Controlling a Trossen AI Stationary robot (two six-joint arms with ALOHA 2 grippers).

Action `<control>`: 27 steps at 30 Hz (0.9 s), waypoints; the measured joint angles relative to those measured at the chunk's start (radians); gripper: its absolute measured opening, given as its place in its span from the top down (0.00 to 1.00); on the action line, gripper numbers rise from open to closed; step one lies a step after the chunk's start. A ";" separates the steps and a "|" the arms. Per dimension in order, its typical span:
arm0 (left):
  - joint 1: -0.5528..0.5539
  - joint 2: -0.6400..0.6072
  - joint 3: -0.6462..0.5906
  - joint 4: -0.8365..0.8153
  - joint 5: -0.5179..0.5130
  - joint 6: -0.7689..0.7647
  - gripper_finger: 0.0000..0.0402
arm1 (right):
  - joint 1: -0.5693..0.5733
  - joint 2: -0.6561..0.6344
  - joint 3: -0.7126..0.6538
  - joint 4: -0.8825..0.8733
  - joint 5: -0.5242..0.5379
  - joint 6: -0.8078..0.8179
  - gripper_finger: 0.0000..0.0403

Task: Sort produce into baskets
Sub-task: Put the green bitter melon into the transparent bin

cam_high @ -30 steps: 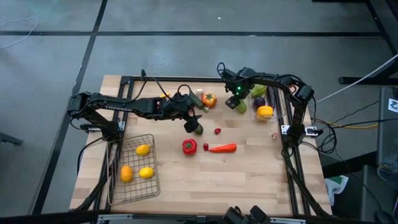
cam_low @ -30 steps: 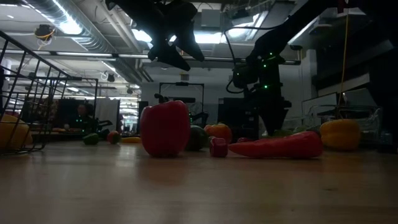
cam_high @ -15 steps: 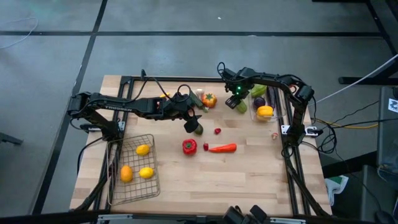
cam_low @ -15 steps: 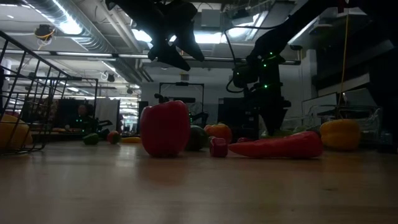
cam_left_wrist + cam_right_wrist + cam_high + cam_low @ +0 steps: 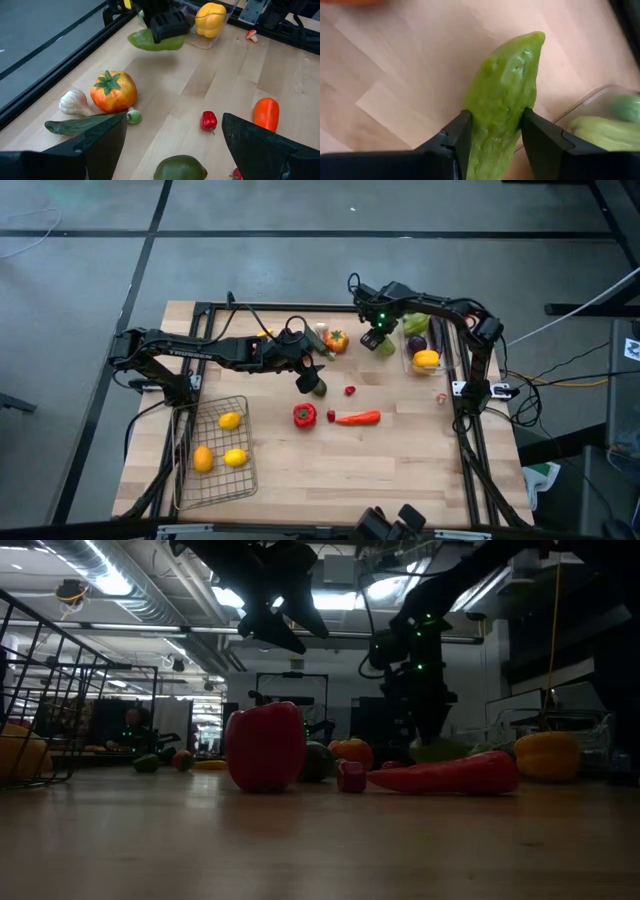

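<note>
Green vegetable [image 5: 502,105] sits clamped in the right claw [image 5: 376,337], lifted off the worktop [image 5: 400,450] beside the clear bin [image 5: 424,358]; left claw [image 5: 308,377] hangs open.

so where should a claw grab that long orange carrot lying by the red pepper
Grip the long orange carrot across its middle, coming straight down from above. It lies flat on the wooden table, lengthwise left to right in the high view, with bare wood on both long sides for the fingers.
</note>
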 joint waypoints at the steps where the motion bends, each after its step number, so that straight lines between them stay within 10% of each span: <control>1: 0.000 0.000 0.000 0.000 0.000 0.000 0.20 | 0.000 -0.001 0.013 -0.006 0.000 0.000 0.62; 19: 0.000 0.000 0.000 0.000 0.000 0.000 0.20 | 0.000 -0.003 0.267 -0.401 0.006 -0.088 0.62; 27: 0.000 0.000 0.000 0.000 0.000 0.000 0.20 | -0.003 -0.007 0.262 -0.486 0.201 -0.159 0.62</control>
